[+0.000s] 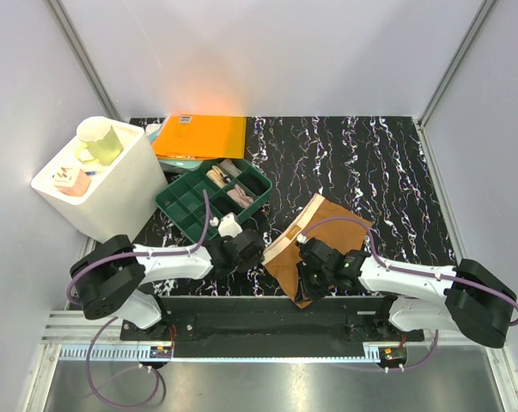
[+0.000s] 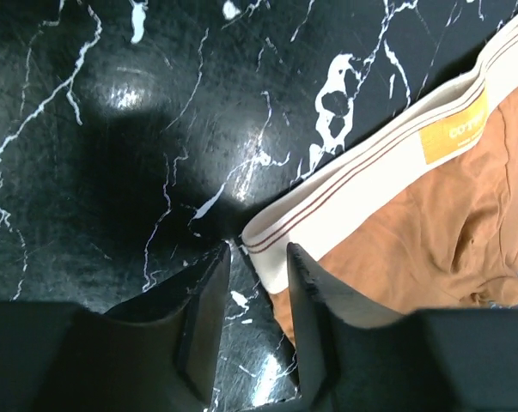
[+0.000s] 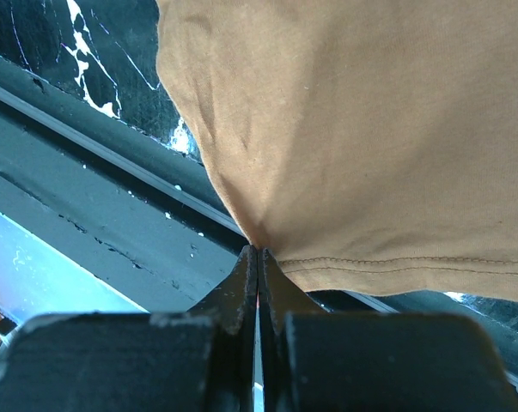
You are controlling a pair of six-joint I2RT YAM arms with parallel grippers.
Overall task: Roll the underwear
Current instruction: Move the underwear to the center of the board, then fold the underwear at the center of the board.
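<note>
Green tray (image 1: 183,209): pale rolls (image 1: 228,178); white bin (image 1: 125,197): mug (image 1: 100,140). Left fingers (image 2: 203,318) agape astride waistband (image 2: 370,163); right fingers (image 3: 237,292) pinch brown underwear (image 3: 353,129).

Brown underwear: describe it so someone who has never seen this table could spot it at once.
On the black marble-patterned table, look at the near edge, right of the green compartment tray. The brown underwear lies there, set apart by its pale striped waistband and orange label.
</note>
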